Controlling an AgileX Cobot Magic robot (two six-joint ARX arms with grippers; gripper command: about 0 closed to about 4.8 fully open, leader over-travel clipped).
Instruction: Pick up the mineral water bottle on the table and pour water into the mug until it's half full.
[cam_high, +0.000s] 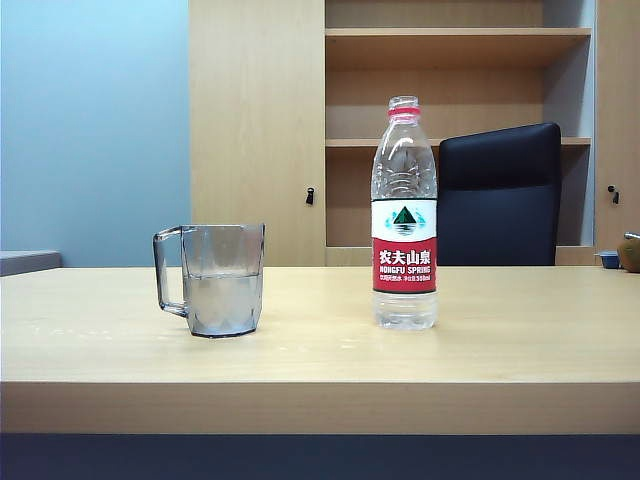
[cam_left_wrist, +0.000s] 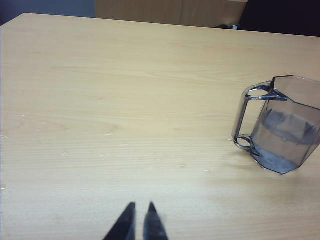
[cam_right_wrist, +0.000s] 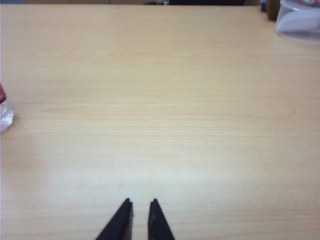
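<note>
You have the mineral water bottle (cam_high: 404, 215) standing upright and uncapped, right of the table's (cam_high: 320, 350) middle, and the mug (cam_high: 215, 279), about half full of water (cam_high: 224, 300), well apart toward the left edge. Both the left gripper (cam_left_wrist: 141, 209) and right gripper (cam_right_wrist: 141, 205) hover over bare tabletop, tips nearly together, grasping nothing.

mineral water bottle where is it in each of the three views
Exterior view: the mineral water bottle stands upright right of centre on the table, apart from the mug.
Left wrist view: not in it; only the mug shows beyond the left gripper.
Right wrist view: just its base at the picture's edge, far from the right gripper.
Shared landmark: the beige wood-grain table.
</note>
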